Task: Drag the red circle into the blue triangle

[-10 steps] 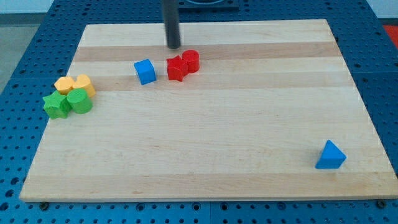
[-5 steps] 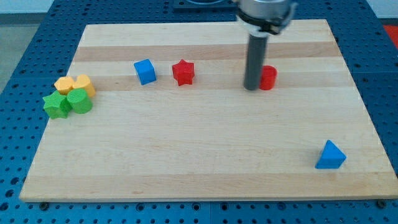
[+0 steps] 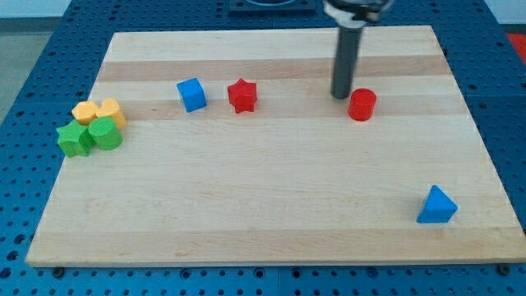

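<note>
The red circle (image 3: 362,105) sits on the wooden board (image 3: 271,205) right of centre, toward the view's top. My tip (image 3: 341,95) is just to its upper left, close to it; I cannot tell if they touch. The blue triangle (image 3: 436,205) lies near the board's bottom right corner, far below and right of the red circle.
A red star (image 3: 242,95) and a blue cube (image 3: 191,94) lie left of my tip. At the board's left edge a yellow pair (image 3: 99,112) and a green pair (image 3: 89,136) of blocks cluster together.
The red circle was pushed right, away from the red star, and now sits slightly further right. My tip moved right with it, then drew back toward the view's top.
</note>
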You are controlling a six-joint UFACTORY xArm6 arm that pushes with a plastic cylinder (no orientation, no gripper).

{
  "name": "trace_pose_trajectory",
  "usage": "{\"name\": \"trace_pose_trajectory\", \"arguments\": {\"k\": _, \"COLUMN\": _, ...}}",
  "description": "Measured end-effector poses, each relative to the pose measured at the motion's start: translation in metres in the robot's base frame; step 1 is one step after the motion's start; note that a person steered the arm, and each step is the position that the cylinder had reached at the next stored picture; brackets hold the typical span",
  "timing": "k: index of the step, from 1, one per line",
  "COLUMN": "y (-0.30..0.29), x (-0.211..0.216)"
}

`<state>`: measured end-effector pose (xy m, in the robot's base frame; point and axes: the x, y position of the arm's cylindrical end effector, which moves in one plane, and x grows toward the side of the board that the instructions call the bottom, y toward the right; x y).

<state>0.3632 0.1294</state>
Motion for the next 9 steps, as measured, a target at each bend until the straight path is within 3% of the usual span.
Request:
{"name": "trace_pose_trajectory", "arguments": {"k": 2, "y": 0.078, "x": 0.073}}
{"name": "trace_pose_trajectory", "arguments": {"k": 5, "y": 0.052, "x": 0.069}}
{"name": "trace_pose_trajectory", "arguments": {"k": 8, "y": 0.057, "x": 0.134}}
{"name": "trace_pose_trajectory", "arguments": {"k": 9, "y": 0.051, "x": 0.134}}
